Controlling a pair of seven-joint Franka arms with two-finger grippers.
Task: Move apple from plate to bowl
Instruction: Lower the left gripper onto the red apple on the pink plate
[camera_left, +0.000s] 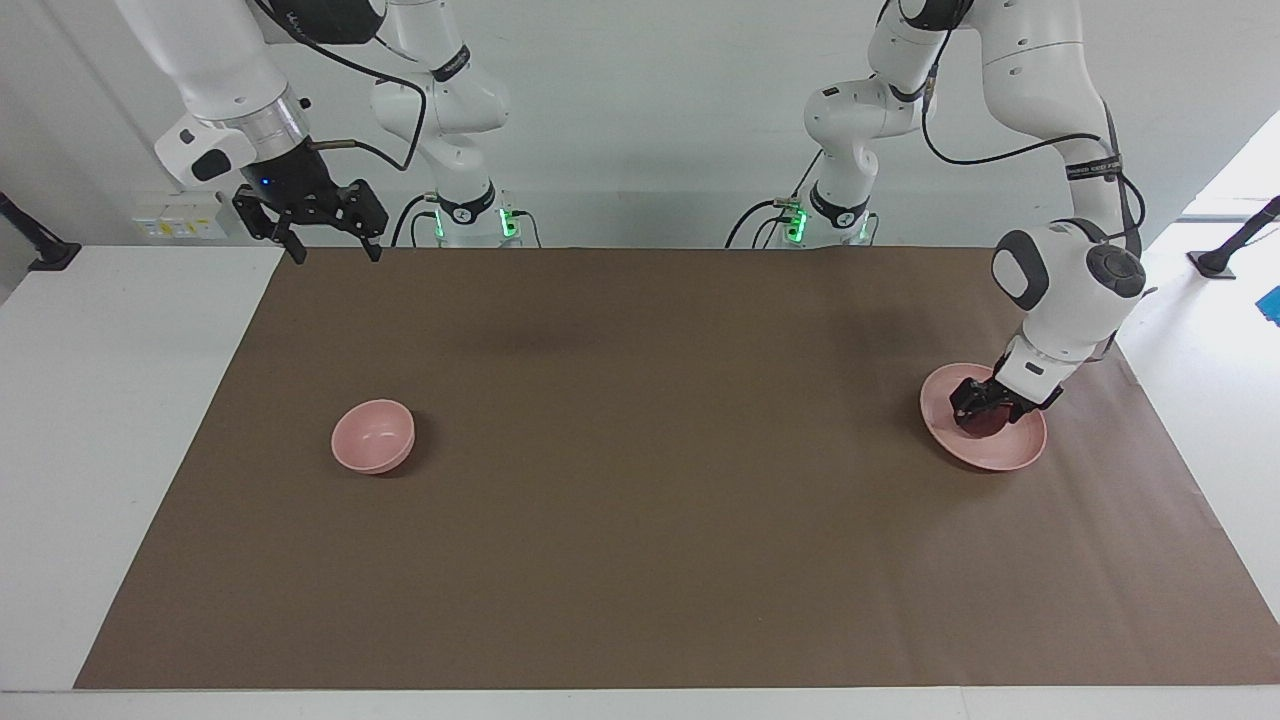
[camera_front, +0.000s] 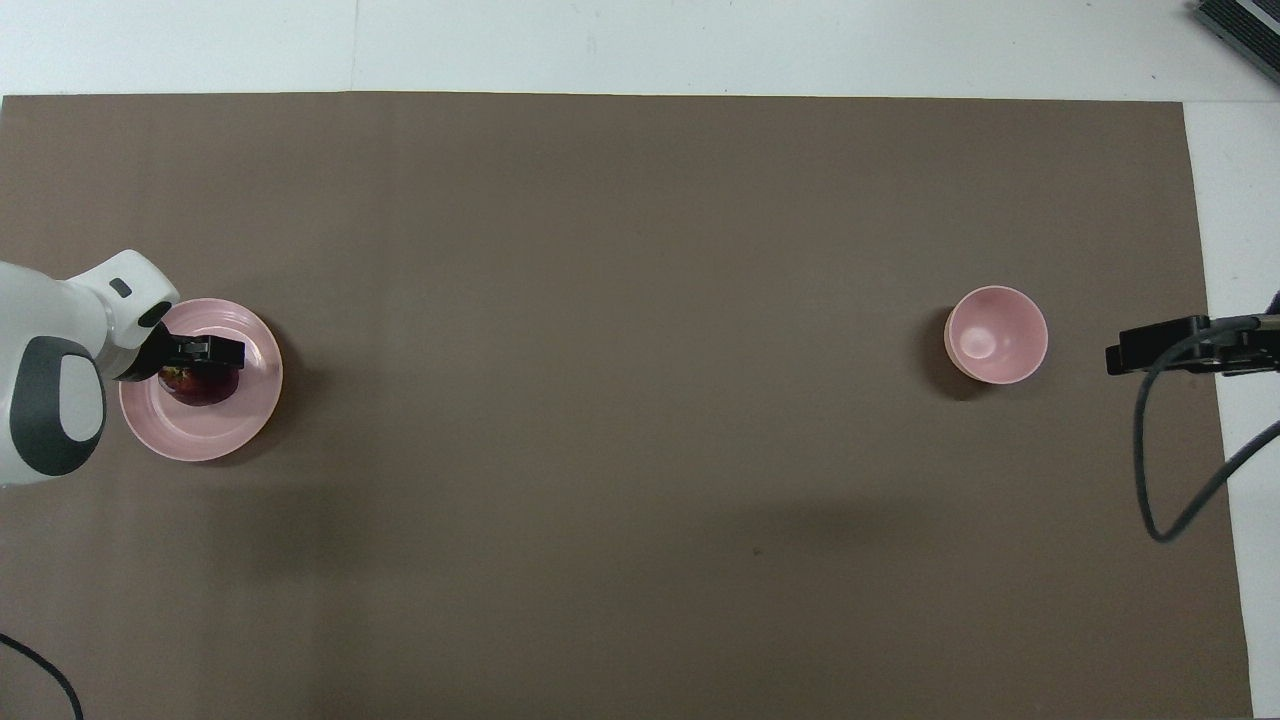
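Left gripper (camera_left: 978, 412) is closing around the apple (camera_front: 200, 384) on the plate (camera_left: 1020, 446). Bare brown mat (camera_left: 650, 450) separates it from the bowl (camera_left: 373, 435). Right gripper (camera_left: 325, 240) hangs wide over the mat's edge.

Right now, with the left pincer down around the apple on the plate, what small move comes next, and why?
Probably finish closing, then lift straight up. The left pincer straddles the small dark red apple, which sits on the wide flat pale pink plate; the small deep pale pink bowl waits toward the right arm's end.
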